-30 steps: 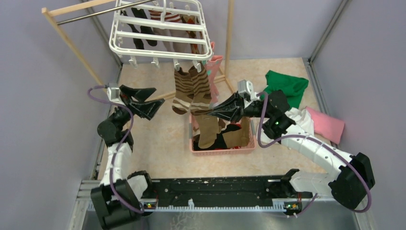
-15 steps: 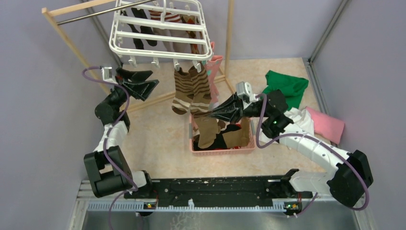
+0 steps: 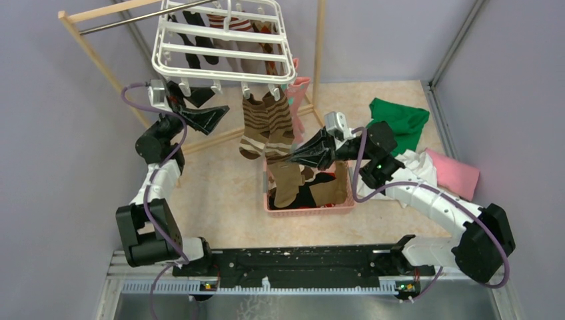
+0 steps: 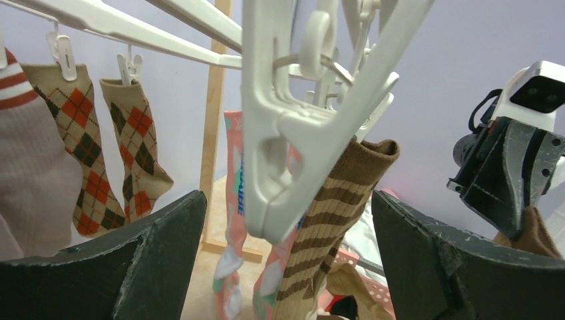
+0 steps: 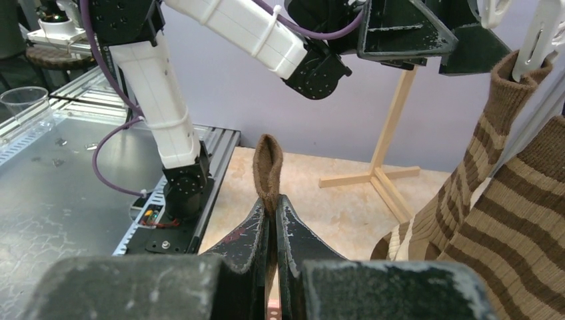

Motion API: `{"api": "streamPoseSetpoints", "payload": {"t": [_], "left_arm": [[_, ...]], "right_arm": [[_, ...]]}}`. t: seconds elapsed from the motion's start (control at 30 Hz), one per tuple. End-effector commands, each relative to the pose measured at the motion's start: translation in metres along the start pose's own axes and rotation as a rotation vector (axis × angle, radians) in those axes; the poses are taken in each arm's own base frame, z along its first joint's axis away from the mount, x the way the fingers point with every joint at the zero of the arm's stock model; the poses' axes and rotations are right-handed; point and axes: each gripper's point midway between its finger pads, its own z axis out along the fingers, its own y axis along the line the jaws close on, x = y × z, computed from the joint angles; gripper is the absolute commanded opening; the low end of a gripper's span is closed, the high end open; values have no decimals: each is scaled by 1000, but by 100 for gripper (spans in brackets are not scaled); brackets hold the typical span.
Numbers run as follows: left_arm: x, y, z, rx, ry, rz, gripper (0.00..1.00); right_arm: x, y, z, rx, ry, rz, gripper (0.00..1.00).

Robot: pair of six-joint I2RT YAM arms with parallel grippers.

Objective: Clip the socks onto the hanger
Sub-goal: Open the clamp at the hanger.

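A plain brown sock point(image 3: 286, 183) hangs by its cuff from the right gripper point(image 3: 294, 159), whose jaws are pinched tight on the fabric, below the front rim of the white clip hanger point(image 3: 220, 71) on the right arm's side. A short loop of cuff stands proud of the fingertips, seemingly left there for a clip to bite. Under the same rim, the left gripper point(image 3: 208, 107) is spread wide with a free white clip point(image 4: 280, 133) between its fingers point(image 4: 166, 233), apparently touching neither and poised to squeeze it open. Two brown-cream striped socks point(image 3: 266, 123) dangle from the hanger between the grippers, so the sock's way to that clip runs close beside them. A pink basket point(image 3: 310, 208) sits below the hanger with more socks. The wooden rack's post point(image 3: 100, 62) flanks the hanger's left, leaving that arm little room outward.
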Motion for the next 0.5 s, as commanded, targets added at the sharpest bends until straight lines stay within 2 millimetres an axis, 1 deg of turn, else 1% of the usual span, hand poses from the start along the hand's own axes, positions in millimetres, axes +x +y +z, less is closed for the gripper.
{"api": "streamPoseSetpoints", "payload": {"t": [0.0,0.2,0.3,0.47], "left_arm": [[-32,-35,7,159,-105,375,99],[-42,-34,12,163,-130,386,99],[-45,-29,13,151,-150,371,99],[-50,-30,17,159,-172,349,99]], "right_arm": [[-28,-2,3,-24,-48,-94,0],[-26,-2,4,-29,-47,-97,0],[-27,-4,4,-30,-49,-106,0],[-25,-3,5,-37,-46,-106,0]]}}
